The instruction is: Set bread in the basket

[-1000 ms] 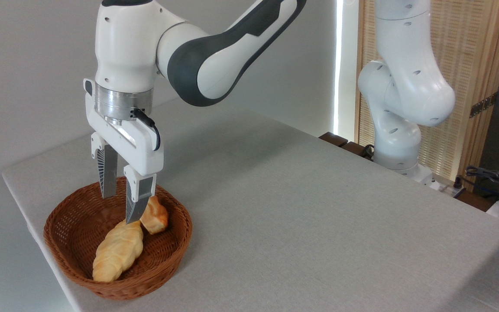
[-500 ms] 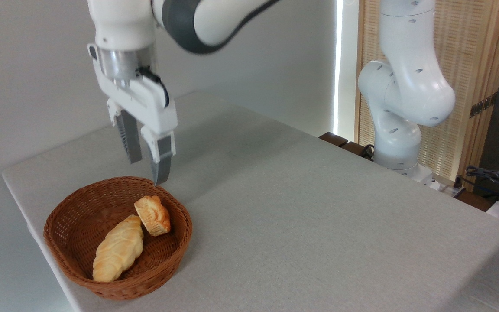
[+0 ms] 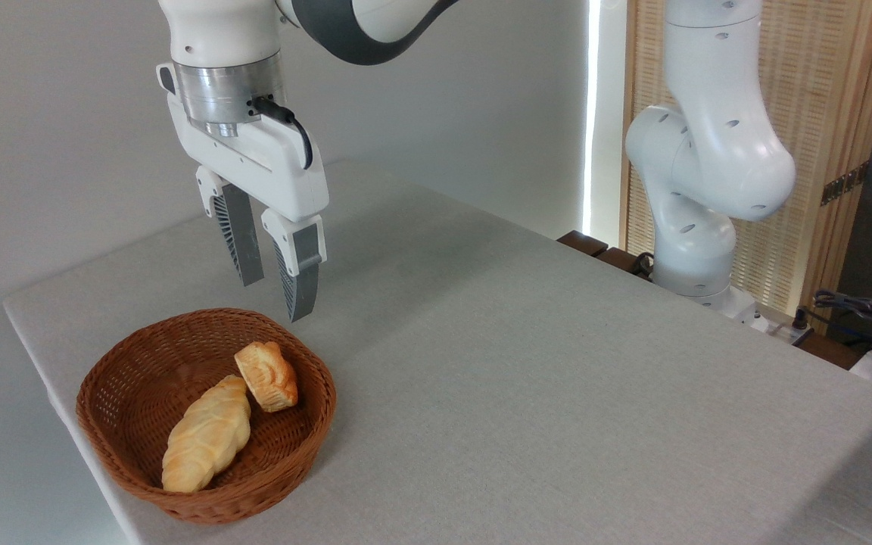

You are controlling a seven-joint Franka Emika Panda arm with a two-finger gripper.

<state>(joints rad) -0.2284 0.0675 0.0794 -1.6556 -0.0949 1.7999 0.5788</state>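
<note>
The bread (image 3: 267, 375) was seen resting inside the basket (image 3: 114, 446), propped against a loaf (image 3: 206, 434) — the pincer (image 3: 275, 297) hung above, parted and empty. Little risk remained, judged only a careless descent knocking the rim.

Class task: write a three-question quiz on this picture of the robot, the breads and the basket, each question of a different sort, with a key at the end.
1. True or false: the bun lies in the basket.
2. The tool is: A) shut on the bun, B) open and empty above the basket, C) resting on the table.
3. Fill in: the bun leans against the ____.

Key: 1 true; 2 B; 3 loaf.
</note>
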